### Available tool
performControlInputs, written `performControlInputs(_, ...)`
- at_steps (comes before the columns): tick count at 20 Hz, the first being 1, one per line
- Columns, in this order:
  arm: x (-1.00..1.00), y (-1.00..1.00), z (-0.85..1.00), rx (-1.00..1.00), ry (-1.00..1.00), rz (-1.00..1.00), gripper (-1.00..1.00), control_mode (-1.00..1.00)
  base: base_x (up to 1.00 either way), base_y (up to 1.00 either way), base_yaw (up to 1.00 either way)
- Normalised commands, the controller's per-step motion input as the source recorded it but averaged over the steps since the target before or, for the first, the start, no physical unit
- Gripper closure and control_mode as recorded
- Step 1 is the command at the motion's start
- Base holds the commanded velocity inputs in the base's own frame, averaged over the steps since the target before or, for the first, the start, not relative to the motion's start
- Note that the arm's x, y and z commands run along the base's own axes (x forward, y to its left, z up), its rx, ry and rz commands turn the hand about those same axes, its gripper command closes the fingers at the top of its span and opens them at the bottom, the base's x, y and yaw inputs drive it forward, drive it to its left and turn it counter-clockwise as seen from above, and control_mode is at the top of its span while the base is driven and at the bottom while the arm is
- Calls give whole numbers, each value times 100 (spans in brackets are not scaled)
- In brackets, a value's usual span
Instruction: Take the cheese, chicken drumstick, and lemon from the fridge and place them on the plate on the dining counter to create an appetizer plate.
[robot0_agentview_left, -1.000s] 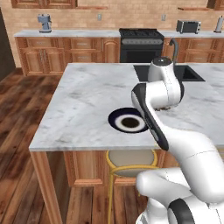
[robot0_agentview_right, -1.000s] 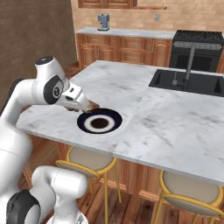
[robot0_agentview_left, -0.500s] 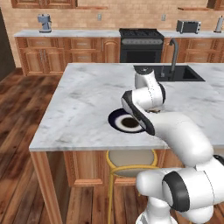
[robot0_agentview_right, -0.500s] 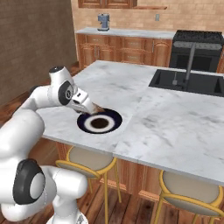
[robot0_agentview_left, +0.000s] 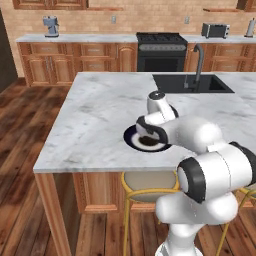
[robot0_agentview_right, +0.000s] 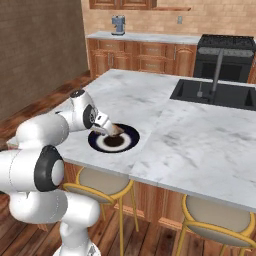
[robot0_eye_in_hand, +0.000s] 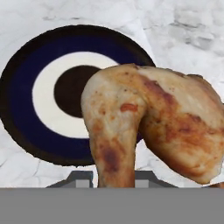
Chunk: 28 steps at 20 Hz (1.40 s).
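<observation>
Golden-brown, the chicken drumstick (robot0_eye_in_hand: 148, 131) is pinched between the pressed-together jaws of the gripper (robot0_agentview_right: 111, 130) and is held just above the plate (robot0_agentview_right: 131, 135), not yet set down. The plate, with a navy rim, a white ring and a dark middle, lies near the front edge of the dining counter (robot0_agentview_right: 200, 145), close to its front-left corner. Bare marble is left all round the plate, widest toward the far edge and the right; to the near side only a narrow strip is left before the edge. The black sink (robot0_agentview_left: 192, 83) with its faucet (robot0_agentview_left: 198, 64) is set well apart, at the far right of the counter. Yellow-framed stools (robot0_agentview_right: 97, 182) are tucked under the front edge. Nothing on the top is seen to stand in the way. Compared with a second ago, the arm is folded lower and the gripper has been brought in over the plate's rim.
</observation>
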Motion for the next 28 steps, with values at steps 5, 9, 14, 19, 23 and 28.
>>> performControlInputs(5, 56, 0, -44, 0, 0, 0, 100, -100, 0, 0, 0)
performControlInputs(9, 41, 0, -33, 0, 0, 0, 100, -100, 0, 0, 0)
performControlInputs(14, 43, 0, -34, 0, 0, 0, 100, -100, 0, 0, 0)
performControlInputs(19, 31, 0, -26, 0, 0, 0, 100, -100, 0, 0, 0)
performControlInputs(23, 25, 0, -19, 0, 0, -1, 100, -100, 0, 0, 0)
performControlInputs(28, 17, 0, -8, 0, -1, -1, 100, -100, 0, 0, 0)
